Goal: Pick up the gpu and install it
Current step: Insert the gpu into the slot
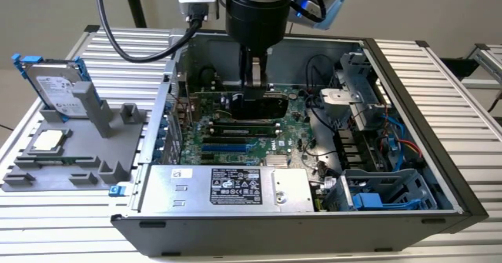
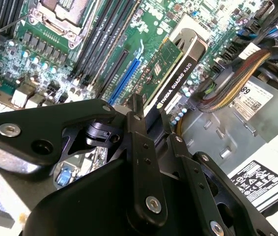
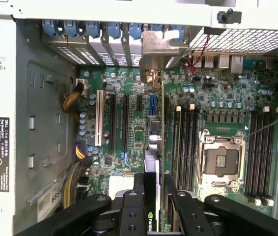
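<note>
1. The claw (image 1: pixel 255 90) is gripping the gpu (image 1: pixel 260 106), fingers clamped on its top edge.
2. The gpu, green board and black shroud, is hanging edge-down right below the claw, over the motherboard (image 1: pixel 235 136) inside the computer case (image 1: pixel 408 86).

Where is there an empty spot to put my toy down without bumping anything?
The ribbed table beside the computer case, on the exterior view's right, looks bare. Inside the case it is crowded: the gripper holds the gpu over the motherboard.
</note>
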Tool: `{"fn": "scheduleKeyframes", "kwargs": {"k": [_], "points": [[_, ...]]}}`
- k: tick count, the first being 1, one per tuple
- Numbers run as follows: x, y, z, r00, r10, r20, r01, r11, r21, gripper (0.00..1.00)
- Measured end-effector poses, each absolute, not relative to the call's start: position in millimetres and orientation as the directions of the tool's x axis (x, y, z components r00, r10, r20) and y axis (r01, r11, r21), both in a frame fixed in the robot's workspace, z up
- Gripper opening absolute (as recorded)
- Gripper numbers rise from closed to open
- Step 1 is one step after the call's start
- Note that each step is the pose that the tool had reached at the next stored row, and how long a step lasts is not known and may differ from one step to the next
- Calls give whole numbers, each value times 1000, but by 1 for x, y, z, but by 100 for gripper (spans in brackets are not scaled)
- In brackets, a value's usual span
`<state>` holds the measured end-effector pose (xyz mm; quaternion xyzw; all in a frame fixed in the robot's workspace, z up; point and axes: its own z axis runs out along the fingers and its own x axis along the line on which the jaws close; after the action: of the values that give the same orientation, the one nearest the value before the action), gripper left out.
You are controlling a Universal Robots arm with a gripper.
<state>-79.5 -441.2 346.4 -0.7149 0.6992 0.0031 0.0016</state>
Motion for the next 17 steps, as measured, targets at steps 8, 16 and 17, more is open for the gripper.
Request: {"fn": "scheduleKeyframes", "kwargs": {"k": [8, 16, 17], "points": [[-80, -441, 344, 23, -1000, -7, -1000, -23, 2, 0], [-80, -441, 342, 23, -1000, -7, -1000, -23, 2, 0], [-80, -441, 341, 23, -1000, -7, -1000, -23, 2, 0]]}}
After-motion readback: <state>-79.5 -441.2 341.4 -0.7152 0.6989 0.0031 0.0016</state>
